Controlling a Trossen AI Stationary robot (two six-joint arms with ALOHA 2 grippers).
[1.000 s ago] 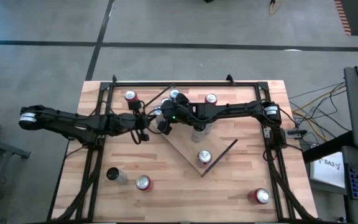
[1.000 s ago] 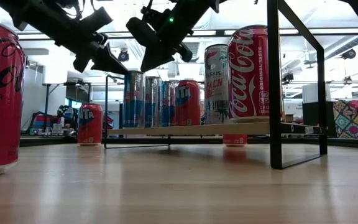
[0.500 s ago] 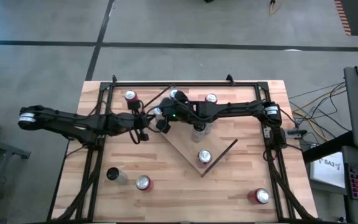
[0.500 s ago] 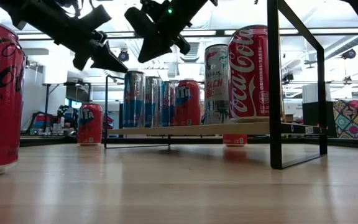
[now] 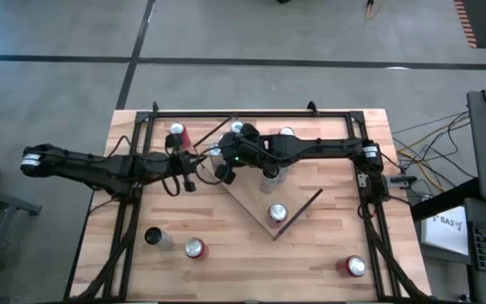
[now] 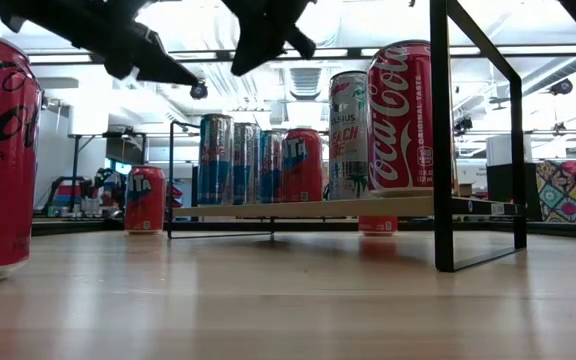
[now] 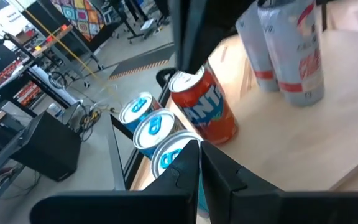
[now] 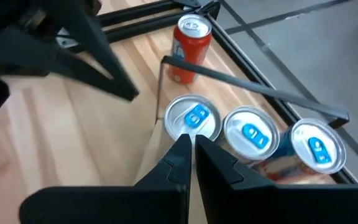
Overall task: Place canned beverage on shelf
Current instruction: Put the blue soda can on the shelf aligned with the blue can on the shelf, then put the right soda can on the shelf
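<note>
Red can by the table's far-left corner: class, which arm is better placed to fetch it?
Left: the left end effector hangs shut near the red can; the right end effector is over the shelf.

- A large light plank tabletop [image 5: 142, 270] with a black metal frame [image 5: 129, 215] carries a flat rectangular light-wood shelf board [image 5: 251, 198], set at an angle near its middle.
- On the shelf board: three slim blue-topped cans [image 8: 250, 134] in a row, an orange soda can [image 7: 204, 106], two tall pale slim cans [image 6: 348, 135] and a red cola can [image 6: 403, 120].
- Directly on the tabletop: a red can [image 5: 194, 247] near the front edge, another red can [image 5: 352, 267] at the front right corner, a dark-topped can [image 5: 153, 237] front left, and a red can [image 5: 176, 133] near the back.
</note>
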